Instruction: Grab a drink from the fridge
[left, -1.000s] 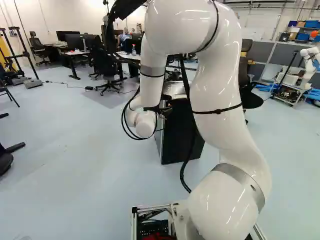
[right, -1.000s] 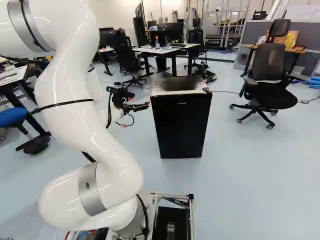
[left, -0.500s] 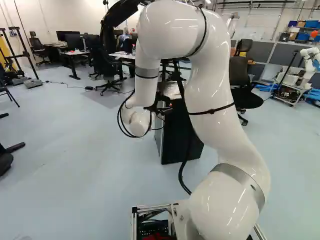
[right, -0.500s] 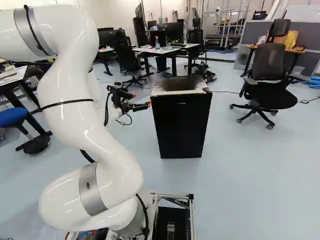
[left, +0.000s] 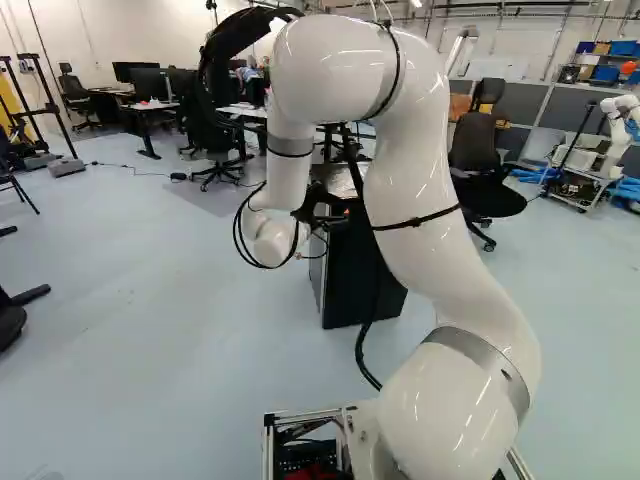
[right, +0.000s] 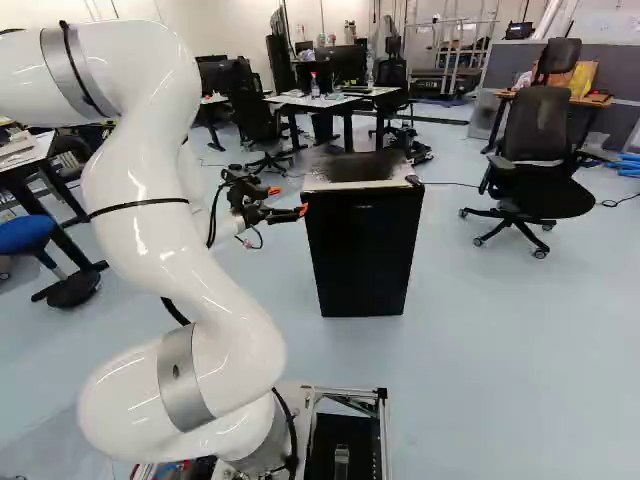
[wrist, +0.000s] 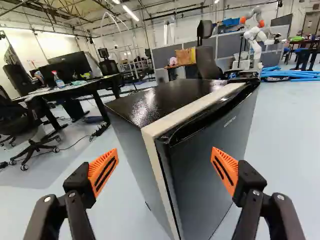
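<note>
Wrist view: spread pincer (wrist: 165, 150) edges towards the shut fridge (wrist: 165, 102)

Nearest, at the foot of the right base view, the arm's lowest joint (right: 255, 440) and the floor around it sit as they did a second ago, so the base has not moved. Above it, the white arm (right: 150, 220) has shifted, carrying the pincer slightly closer to the fridge. The pincer's two orange-padded fingers stand wide apart, with nothing held. They point at the fridge's front corner, one towards the door (wrist: 205, 170), the other beyond the side wall; whether either touches is unclear.

The black fridge has stayed put, its door closed. No drink is visible; presumably it is inside. The shift looks like lining up to open the door, and the next move probably calls for getting a finger behind the door's edge. Pushing too hard there could slip off or shove the fridge.

Farther back, a spray bottle (wrist: 58, 80) stands on a worktop (wrist: 75, 88). Beyond is another robot (wrist: 256, 42), white, among blue tubes.
</note>
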